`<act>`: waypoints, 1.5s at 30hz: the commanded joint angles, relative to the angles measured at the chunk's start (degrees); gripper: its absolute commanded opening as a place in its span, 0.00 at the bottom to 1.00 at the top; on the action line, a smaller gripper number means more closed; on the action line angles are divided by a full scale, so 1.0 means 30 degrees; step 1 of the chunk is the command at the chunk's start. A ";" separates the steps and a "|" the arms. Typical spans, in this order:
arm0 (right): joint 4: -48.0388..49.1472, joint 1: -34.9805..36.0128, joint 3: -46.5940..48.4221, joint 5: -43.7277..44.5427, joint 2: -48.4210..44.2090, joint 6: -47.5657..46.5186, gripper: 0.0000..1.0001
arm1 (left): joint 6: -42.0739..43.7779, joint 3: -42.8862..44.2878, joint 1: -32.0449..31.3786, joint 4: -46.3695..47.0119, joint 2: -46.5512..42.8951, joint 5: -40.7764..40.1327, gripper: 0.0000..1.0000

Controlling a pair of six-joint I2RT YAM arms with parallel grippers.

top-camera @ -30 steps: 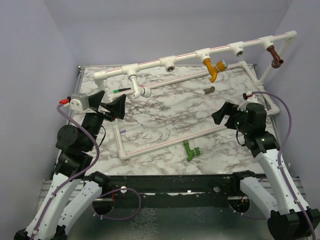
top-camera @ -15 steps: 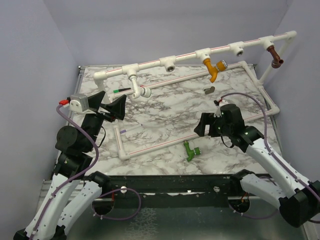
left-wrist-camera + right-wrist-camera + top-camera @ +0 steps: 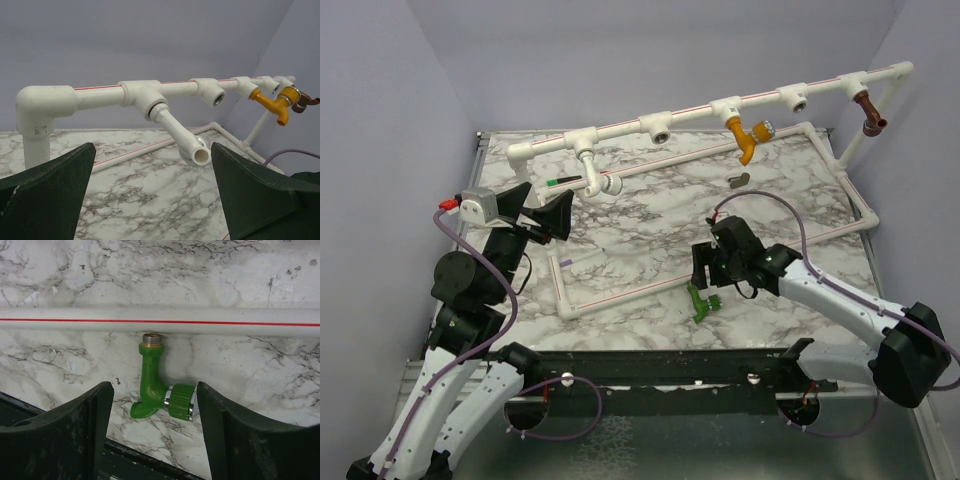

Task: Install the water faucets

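Closing on the green faucet (image 3: 150,380), the right pincer (image 3: 154,395) has swung within the last second from the right side of the bench (image 3: 650,215) toward its centre. Its jaws have narrowed from full spread but are not yet touching plastic, so it is open, with one finger on each side. The faucet lies flat on the bench directly between those fingers, its knob toward the right finger. Its threaded end is touching or just short of the red-striped pipe (image 3: 240,321) beyond. Judged stage: pick-up about to begin.

Farther back on the left, the left pincer (image 3: 538,205) hangs unmoved, fully spread and holding nothing, facing the white faucet (image 3: 596,180). Along the raised rail at the far side sit the yellow faucet (image 3: 746,138) and the brown faucet (image 3: 869,112). Two sockets (image 3: 661,128) on that rail show unfilled.
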 commanded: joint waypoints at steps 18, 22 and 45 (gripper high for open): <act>0.0746 0.2830 0.0874 0.1693 0.5221 0.0031 0.56 | -0.0178 -0.0183 -0.0174 -0.0127 0.0152 0.0258 0.99; 0.0994 0.3063 0.1009 0.1905 0.6021 0.0040 0.53 | -0.0178 -0.0183 -0.0200 -0.0127 0.0165 0.0286 0.99; 0.1230 0.4664 0.0660 0.3298 0.6065 0.0112 0.01 | -0.0872 -0.0050 -0.0262 -0.2924 0.0364 -0.0267 0.99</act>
